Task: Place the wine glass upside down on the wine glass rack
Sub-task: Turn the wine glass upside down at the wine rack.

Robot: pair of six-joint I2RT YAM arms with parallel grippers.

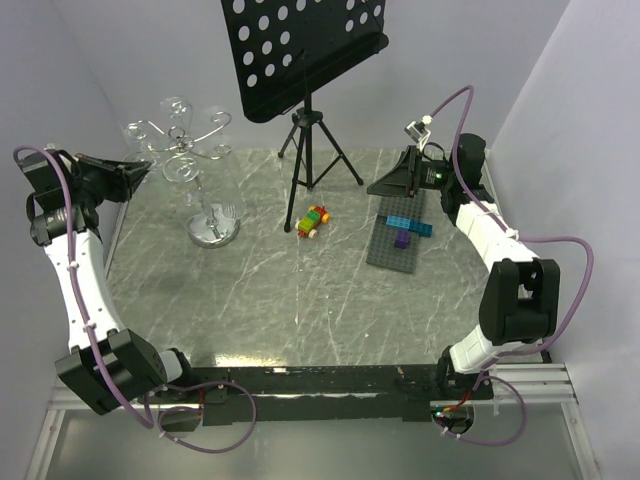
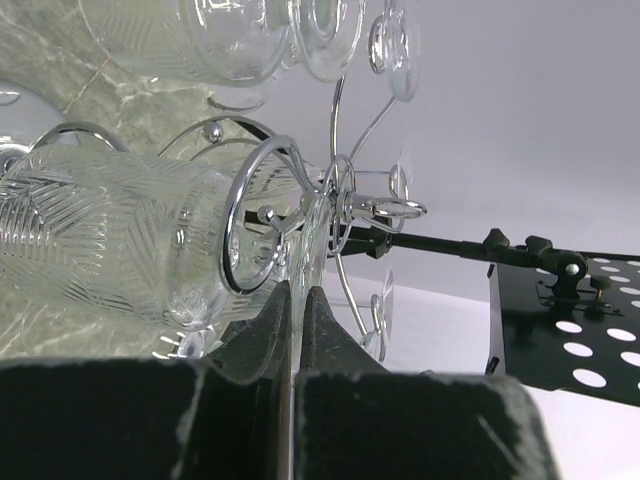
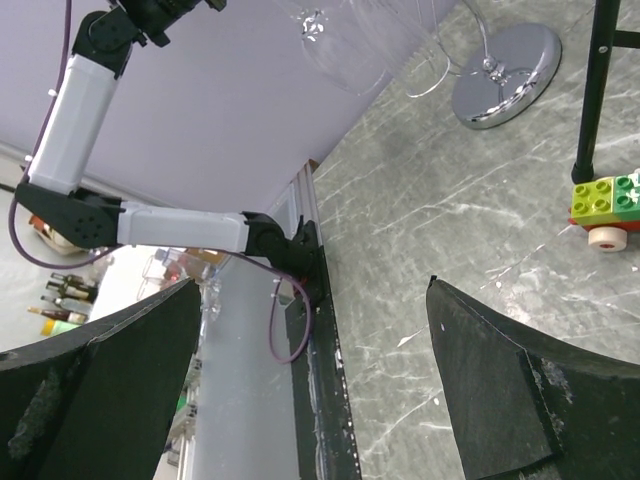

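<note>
The chrome wine glass rack (image 1: 200, 150) stands at the back left on its round mirror base (image 1: 215, 232). In the left wrist view its curled hooks (image 2: 345, 195) are right ahead of my fingers. A cut-pattern wine glass (image 2: 100, 240) lies sideways at the hooks, its stem inside a chrome ring. My left gripper (image 1: 140, 172) (image 2: 297, 288) is at the rack's left side, shut on the thin foot of this glass. My right gripper (image 1: 392, 185) (image 3: 312, 285) is open and empty, held above the right side of the table.
Other glasses (image 2: 200, 30) hang on the rack. A black tripod music stand (image 1: 300, 50) is at the back centre. A toy brick car (image 1: 313, 222) lies mid-table and a grey baseplate with blue bricks (image 1: 400, 240) lies on the right side. The rack base (image 3: 505, 60) shows in the right wrist view.
</note>
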